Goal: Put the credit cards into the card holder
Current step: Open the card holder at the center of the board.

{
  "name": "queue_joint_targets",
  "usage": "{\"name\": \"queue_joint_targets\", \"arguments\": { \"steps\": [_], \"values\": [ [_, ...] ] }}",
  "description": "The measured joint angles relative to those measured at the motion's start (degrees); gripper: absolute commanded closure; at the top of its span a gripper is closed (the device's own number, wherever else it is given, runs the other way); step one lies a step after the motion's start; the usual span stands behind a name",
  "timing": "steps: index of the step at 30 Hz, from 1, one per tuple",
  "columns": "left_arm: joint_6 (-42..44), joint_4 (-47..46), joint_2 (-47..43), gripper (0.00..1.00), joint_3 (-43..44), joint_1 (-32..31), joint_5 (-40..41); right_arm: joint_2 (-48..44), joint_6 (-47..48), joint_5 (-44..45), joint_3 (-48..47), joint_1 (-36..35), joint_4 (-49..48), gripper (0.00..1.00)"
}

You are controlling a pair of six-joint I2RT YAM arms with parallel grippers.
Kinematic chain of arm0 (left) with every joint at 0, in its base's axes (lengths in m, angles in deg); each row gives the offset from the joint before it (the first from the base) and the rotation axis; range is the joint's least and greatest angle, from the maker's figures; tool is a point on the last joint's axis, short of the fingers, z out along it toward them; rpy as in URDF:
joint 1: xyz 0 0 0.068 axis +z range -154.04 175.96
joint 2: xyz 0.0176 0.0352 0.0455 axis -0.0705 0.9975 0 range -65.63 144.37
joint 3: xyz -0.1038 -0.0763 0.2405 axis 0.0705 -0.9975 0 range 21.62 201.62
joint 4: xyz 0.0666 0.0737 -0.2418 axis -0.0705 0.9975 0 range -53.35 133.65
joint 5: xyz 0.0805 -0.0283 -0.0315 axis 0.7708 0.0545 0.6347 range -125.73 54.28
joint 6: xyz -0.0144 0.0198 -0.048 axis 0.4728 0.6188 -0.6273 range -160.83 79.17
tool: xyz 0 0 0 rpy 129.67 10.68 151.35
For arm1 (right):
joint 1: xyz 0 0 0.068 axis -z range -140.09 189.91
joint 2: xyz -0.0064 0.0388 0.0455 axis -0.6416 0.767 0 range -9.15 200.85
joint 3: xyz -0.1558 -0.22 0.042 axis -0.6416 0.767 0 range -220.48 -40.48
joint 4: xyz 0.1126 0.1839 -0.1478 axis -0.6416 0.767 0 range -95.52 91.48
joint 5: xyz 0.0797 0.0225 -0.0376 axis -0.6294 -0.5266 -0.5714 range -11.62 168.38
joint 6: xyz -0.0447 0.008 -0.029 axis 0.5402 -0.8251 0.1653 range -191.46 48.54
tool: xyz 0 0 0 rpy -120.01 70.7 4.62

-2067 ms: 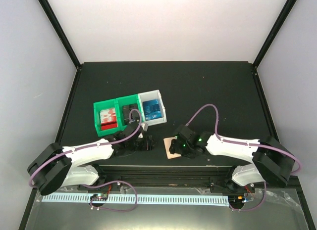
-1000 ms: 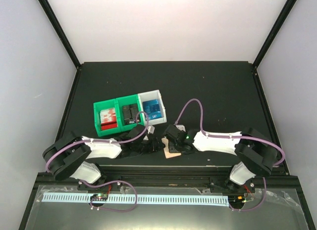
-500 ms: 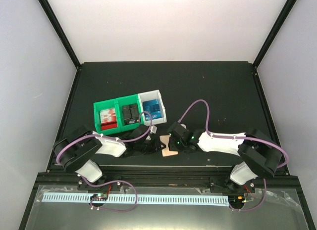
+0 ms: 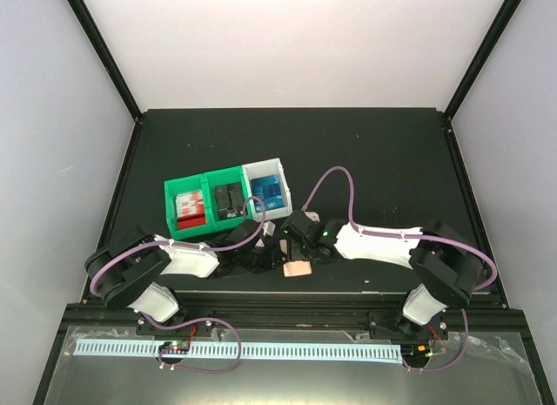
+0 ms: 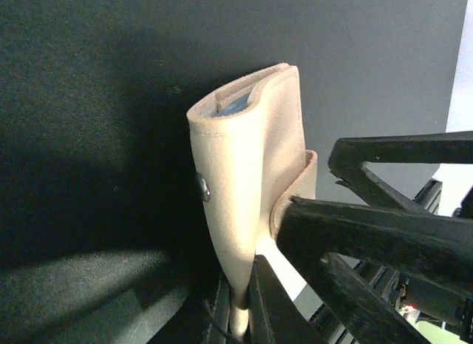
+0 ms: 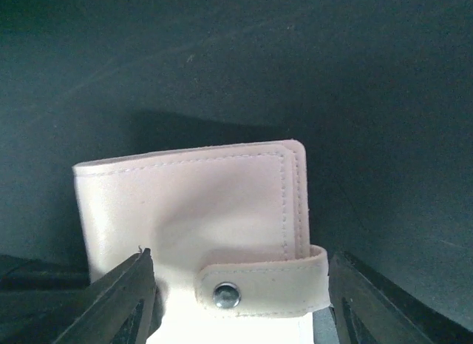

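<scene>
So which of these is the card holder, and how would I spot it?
On the black table, find the row of two green bins and a white bin. Just nearer the front edge than the white one is the card holder: the only tan, leather-like thing there, a small folded wallet with a metal snap on its strap.

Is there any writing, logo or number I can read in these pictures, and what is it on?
No text is readable.
credit cards in the white bin: pale markings, too small to read.
red and white items in the green bin: print too blurred.
card holder: no writing, only a metal snap.
</scene>
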Motion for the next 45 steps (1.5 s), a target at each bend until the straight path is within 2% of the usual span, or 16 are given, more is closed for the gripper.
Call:
{"name": "queue_joint_targets", "arguments": {
  "steps": [6,11,19,24,28,35,41,45],
  "values": [
    [0.42,3.08,-2.51,0.98,0.00,0.00,0.09,2.58,0.74,1.11,-1.31,-0.57,2.19,0.34],
    [0.59,4.42,-3.30,0.98,0.09,0.00,0.22,2.69,0.44,2.12,-1.44,-0.61,3.58,0.40],
    [1.90,7.37,-5.99,0.99,1.25,-0.04,1.09,0.83,-4.50,6.64,-1.44,-1.57,6.51,0.43],
    [2.95,9.44,-7.72,0.98,1.33,0.35,2.43,-0.39,-6.99,13.33,-0.37,-0.90,16.83,0.44],
    [3.43,10.51,-7.80,0.98,1.36,0.46,2.73,-1.07,-6.56,14.86,-0.59,-0.87,20.04,0.41],
    [3.98,11.10,-7.80,0.99,1.62,0.46,2.78,-7.96,-1.64,8.74,0.17,-0.87,11.06,0.37],
    [4.55,11.54,-7.80,0.99,1.90,0.46,2.78,-5.73,1.31,3.50,0.17,-0.87,5.05,0.35],
    [4.68,11.65,-7.80,0.98,1.90,0.46,2.80,-3.34,2.34,2.29,0.04,-0.90,3.50,0.46]
  ]
}}
